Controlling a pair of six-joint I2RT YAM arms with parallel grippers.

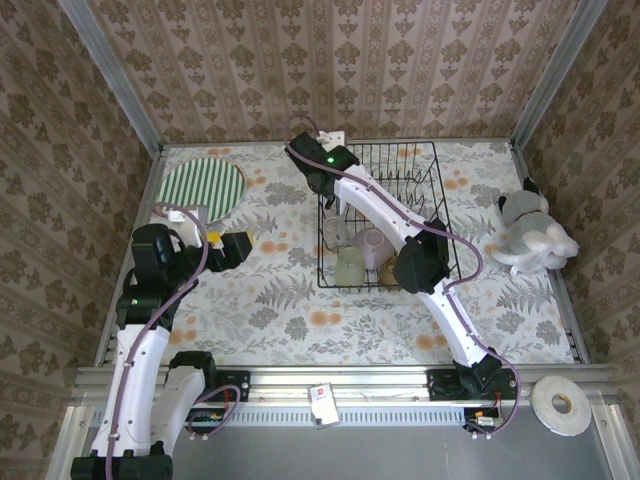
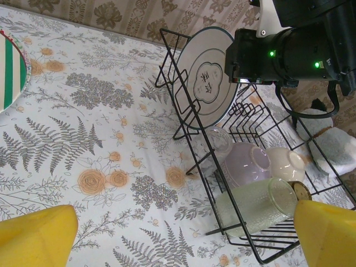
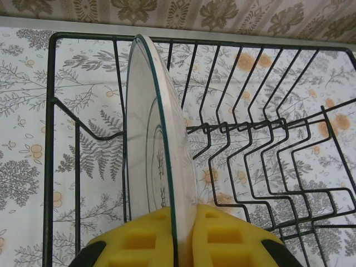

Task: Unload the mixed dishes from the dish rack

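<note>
Yellow pads (image 3: 144, 239) of the right tool (image 3: 181, 236) are sitting either side of the white plate (image 3: 150, 144), pressing on both faces at its lower rim. It looks closed onto the plate, so I'm reading it as gripped.

The plate is standing upright on edge in an end slot of the dish rack (image 3: 50, 111), with wire dividers running alongside it on one side.

Step in hand, as I'm judging it, is pulling this plate out of its slot.

The left tool (image 2: 181, 236) is hanging over the desk (image 2: 83, 139) beside the rack, fingers spread wide and holding nothing.

The green-striped plate (image 1: 203, 187) is lying flat on the desk at far left, well apart from the rack, so I'm counting that one as unloaded.

Waiting in the near end of the rack:
- lilac bowl (image 2: 247, 164), upside down
- cream bowl (image 2: 286, 164), touching the lilac one
- glass tumbler (image 2: 253, 206), standing upside down
- amber cup (image 2: 302, 191), mostly hidden behind the tumbler

For the next move I'm expecting:
- Lift straight along the plate's own plane until the rim is clearing the slot wires.
- Any sideways tilt is risking a snag on the neighbouring dividers or dragging the rack.
- After that, carry it to open desk and lay it flat.

Grip is sitting at the rim only, so the plate is likely wanting to swing, and I'm favouring a slow move.
</note>
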